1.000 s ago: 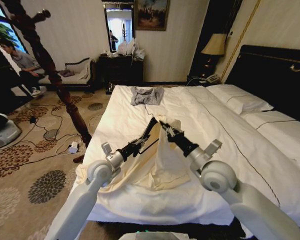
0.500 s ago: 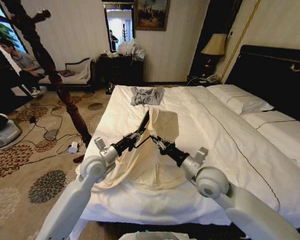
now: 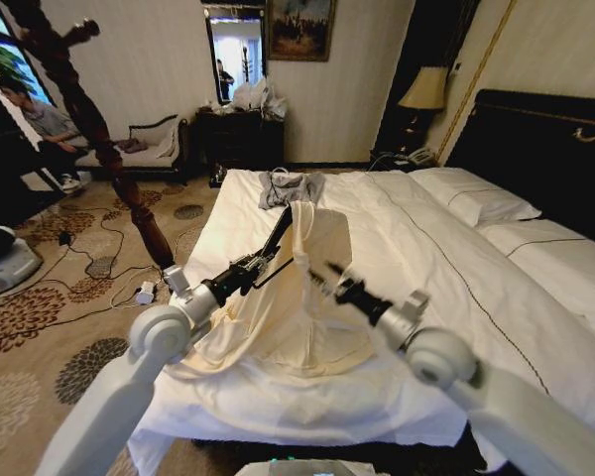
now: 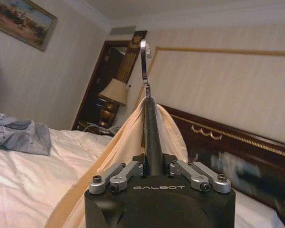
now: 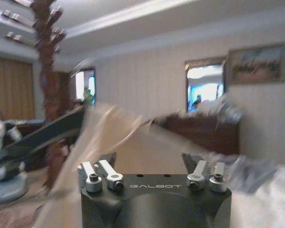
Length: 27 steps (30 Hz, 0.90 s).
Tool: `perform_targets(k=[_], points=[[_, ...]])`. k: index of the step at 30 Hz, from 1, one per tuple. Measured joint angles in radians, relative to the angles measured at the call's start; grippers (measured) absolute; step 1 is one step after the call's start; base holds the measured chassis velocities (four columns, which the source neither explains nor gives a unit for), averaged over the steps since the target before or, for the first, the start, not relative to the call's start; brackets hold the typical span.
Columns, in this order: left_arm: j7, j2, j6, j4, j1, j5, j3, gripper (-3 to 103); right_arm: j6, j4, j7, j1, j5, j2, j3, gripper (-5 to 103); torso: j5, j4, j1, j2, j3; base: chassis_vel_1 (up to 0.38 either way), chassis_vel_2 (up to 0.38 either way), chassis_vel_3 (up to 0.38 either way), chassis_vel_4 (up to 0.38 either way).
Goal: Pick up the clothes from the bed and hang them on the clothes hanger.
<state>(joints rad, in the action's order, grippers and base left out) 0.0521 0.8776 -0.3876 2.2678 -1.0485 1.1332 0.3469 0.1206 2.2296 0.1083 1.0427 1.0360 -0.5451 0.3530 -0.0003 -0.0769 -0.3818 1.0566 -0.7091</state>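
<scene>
I see the left gripper (image 4: 154, 166) clamped on the black clothes hanger (image 3: 276, 238), cream clothes (image 3: 297, 297) draped over it above the bed (image 3: 426, 248); right gripper (image 3: 322, 276) beside the fabric, fingers spread, empty.

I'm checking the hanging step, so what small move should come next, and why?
Probably bring the right tool back to the clothes and tug the loose side down. The left tool holds the clothes hanger up with fabric draped over it, while the right tool sits open beside it.
</scene>
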Motion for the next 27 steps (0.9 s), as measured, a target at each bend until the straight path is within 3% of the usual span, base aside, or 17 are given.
perform_targets(k=[2,4,5,8,9,13,14,17,21,23,27], points=[[0.01,-0.031,0.002,0.025,-0.017,-0.008,0.0,18,-0.065,-0.072,-0.14,-0.003,0.025,0.05,0.06,84,0.0,-0.0011,0.0,0.0,0.0,0.0,0.0,0.0,0.0],[0.023,-0.068,0.005,0.052,-0.039,-0.019,-0.001,18,-0.119,-0.175,-0.351,-0.006,0.04,0.109,0.11,95,0.0007,-0.0011,0.0,0.0,0.0,0.0,0.0,0.0,0.0],[0.023,-0.068,0.005,0.052,-0.039,-0.019,-0.001,18,-0.119,-0.175,-0.351,-0.006,0.04,0.109,0.11,95,0.0007,-0.0011,0.0,0.0,0.0,0.0,0.0,0.0,0.0],[0.033,-0.092,0.006,0.069,-0.049,-0.023,-0.002,18,-0.157,-0.308,-0.621,-0.037,0.081,0.158,0.12,100,0.0005,-0.0006,0.0,0.0,0.0,0.0,0.0,0.0,0.0],[0.033,-0.092,0.006,0.069,-0.049,-0.023,-0.002,18,-0.157,-0.308,-0.621,-0.037,0.081,0.158,0.12,100,0.0005,-0.0006,0.0,0.0,0.0,0.0,0.0,0.0,0.0],[0.043,-0.093,0.006,0.06,-0.005,-0.015,-0.039,18,-0.168,-0.513,-1.0,-0.096,0.099,0.203,0.098,100,0.0003,-0.0009,0.0,0.0,0.0,0.0,0.0,0.0,0.0],[0.043,-0.093,0.006,0.06,-0.005,-0.015,-0.039,18,-0.168,-0.513,-1.0,-0.096,0.099,0.203,0.098,100,0.0003,-0.0009,0.0,0.0,0.0,0.0,0.0,0.0,0.0],[0.051,-0.096,0.006,0.062,0.009,-0.01,-0.055,18,-0.137,-0.664,-1.215,-0.179,0.056,0.222,0.05,100,0.0009,-0.0014,0.0,0.0,0.0,0.0,0.0,0.0,0.0],[0.057,-0.104,0.003,0.087,0.007,-0.001,-0.058,18,-0.111,-0.731,-1.253,-0.303,0.029,0.202,-0.03,100,0.0003,-0.0014,0.0,0.0,0.0,0.0,0.0,0.0,0.0],[0.062,-0.119,-0.001,0.11,-0.005,0.005,-0.061,18,-0.099,-0.736,-1.236,-0.376,0.026,0.165,-0.08,100,0.0004,0.0,0.0,0.0,0.0,0.0,0.0,0.0,0.0],[0.07,-0.145,-0.008,0.133,-0.022,-0.002,-0.086,18,-0.094,-0.708,-1.211,-0.393,0.03,0.139,-0.091,100,0.0002,-0.0001,0.0,0.0,0.0,0.0,0.0,0.0,0.0]])
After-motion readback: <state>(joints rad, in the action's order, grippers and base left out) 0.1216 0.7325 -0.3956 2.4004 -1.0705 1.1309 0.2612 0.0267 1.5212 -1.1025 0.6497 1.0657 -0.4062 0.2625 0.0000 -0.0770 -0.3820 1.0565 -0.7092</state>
